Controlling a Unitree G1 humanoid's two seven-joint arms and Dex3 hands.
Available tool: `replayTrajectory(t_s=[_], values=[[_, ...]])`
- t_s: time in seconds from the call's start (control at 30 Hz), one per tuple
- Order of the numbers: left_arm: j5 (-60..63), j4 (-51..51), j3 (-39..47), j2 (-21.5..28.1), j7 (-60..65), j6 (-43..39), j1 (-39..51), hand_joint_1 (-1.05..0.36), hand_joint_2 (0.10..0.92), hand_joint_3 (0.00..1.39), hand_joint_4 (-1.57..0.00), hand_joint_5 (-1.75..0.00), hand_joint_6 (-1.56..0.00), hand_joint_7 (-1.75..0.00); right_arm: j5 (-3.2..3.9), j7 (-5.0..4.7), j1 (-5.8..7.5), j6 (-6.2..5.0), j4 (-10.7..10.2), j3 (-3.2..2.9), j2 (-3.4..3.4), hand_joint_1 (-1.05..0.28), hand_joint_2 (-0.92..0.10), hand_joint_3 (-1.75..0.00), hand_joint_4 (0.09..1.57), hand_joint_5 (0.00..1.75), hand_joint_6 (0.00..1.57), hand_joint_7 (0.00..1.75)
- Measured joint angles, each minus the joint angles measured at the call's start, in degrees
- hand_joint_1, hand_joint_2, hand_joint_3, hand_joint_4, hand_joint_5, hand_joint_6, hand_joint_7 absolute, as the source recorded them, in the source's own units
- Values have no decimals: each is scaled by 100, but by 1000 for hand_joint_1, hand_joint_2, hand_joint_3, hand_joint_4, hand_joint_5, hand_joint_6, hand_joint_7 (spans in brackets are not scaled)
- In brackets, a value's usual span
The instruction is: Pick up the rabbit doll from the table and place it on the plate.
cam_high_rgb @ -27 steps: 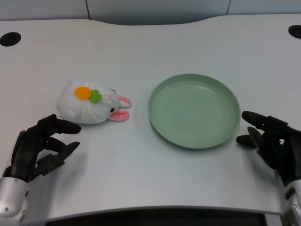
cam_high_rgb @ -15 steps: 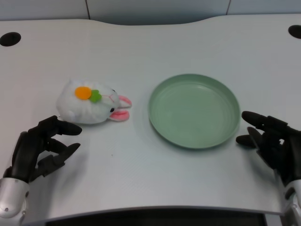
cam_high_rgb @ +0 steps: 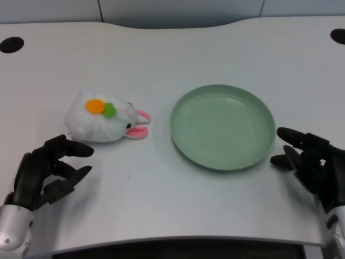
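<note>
Head view, white plush rabbit doll [cam_high_rgb: 104,118] with orange and green patches lying on its side on the white desk [cam_high_rgb: 161,48], left of the round pale-green plate [cam_high_rgb: 222,127], black left hand [cam_high_rgb: 46,171] just below the doll, fingers apart, holding nothing.

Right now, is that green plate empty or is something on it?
Empty. The plate shows only its bare green inside; the rabbit doll lies on the table to its left, apart from it.
</note>
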Motion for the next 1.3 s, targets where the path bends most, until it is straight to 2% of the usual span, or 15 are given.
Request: replayTrajectory(t_s=[0.2,0.23,0.33,0.43,0.57,0.6,0.67,0.7,0.8,0.87,1.0,1.3], values=[[-34,0,2,-1,-10,32,-1,-392,921,255,-449,-1456,-579,-879,0,0,0,0,2,1,0,-411,-921,-189,827,757,1000,15],[-22,10,-1,9,-9,-33,0,-391,921,247,-446,-1381,-559,-859,1,0,0,0,2,0,1,-406,-921,-190,831,758,999,14],[68,2,-12,117,40,-561,-2,-364,921,185,-466,-1305,-511,-811,1,-3,-4,0,8,0,10,-409,-921,-189,829,757,1001,15],[126,-120,-2,184,133,-1038,-4,-360,921,136,-393,-1266,-449,-747,4,-10,-8,3,12,0,22,-410,-921,-187,825,757,1001,15],[104,-277,5,182,138,-1392,-38,-419,921,87,-280,-1105,-434,-565,4,-10,-38,5,23,1,26,-424,-921,-177,823,760,1006,18],[123,-287,6,188,141,-1437,-58,-440,921,67,-237,-995,-436,-418,2,-11,-42,5,31,1,25,-427,-921,-175,817,757,1003,17],[296,-287,-4,255,195,-1545,-126,-496,921,60,-192,-837,-444,-234,-1,-15,-56,4,71,3,25,-424,-921,-176,809,753,1001,15],[404,-286,-10,323,203,-1560,-179,-508,921,61,-186,-800,-447,-196,-3,-17,-63,4,99,5,25,-423,-921,-178,808,754,1000,15],[637,-246,-35,529,196,-1553,-382,-614,921,87,-150,-443,-375,-34,-20,-47,-66,3,144,15,24,-422,-921,-181,814,757,1001,16],[918,-187,-128,726,169,-1502,-565,-688,921,76,-110,-325,-302,-7,-34,-60,-70,2,148,25,23,-428,-921,-182,819,761,1002,16],[1370,-150,-326,1044,-105,-971,-994,-782,921,41,-45,-222,-210,0,-94,-65,-90,-7,193,33,22,-429,-921,-182,818,762,1000,15],[2428,128,-1154,1552,-852,-59,-2297,-857,911,9,-19,-169,-172,-1,-102,-70,-119,-18,231,21,35,-416,-921,-184,814,768,999,14]])
